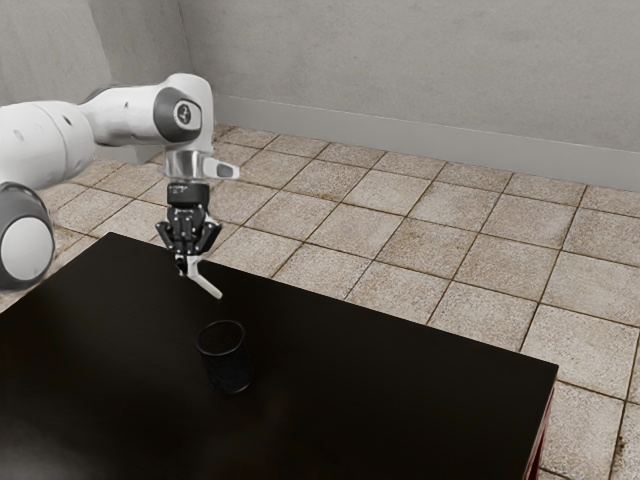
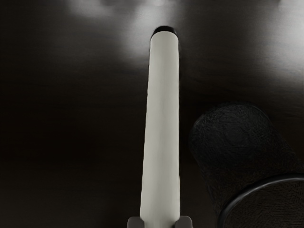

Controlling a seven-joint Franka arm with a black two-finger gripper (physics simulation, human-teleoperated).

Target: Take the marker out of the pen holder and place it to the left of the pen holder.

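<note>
The white and grey robot arm (image 1: pixel 130 115) reaches in from the exterior view's left, and its black two-finger gripper (image 1: pixel 186 266) hangs pointing down over the black, smooth-topped table (image 1: pixel 380 400). The jaws are closed around the slim off-white marker with a black end (image 1: pixel 207 287), one on each side of it. In the wrist view the grey fingertips (image 2: pixel 184 223) sit against the marker's two long sides, and its body runs out from between them to the black end.

The marker is out of the pen holder and slants downward from the grip toward the exterior view's right, its free end near the holder but apart from it. Whether that end touches the tabletop cannot be told.

The black, cylindrical mesh pen holder (image 1: pixel 227 360) stands upright on the table, its round rim facing up. In the exterior view it is lower than the gripper and a little toward that view's right. Beyond the table lie beige square floor tiles (image 1: pixel 395 200) and a plain grey wall (image 1: pixel 400 70).
</note>
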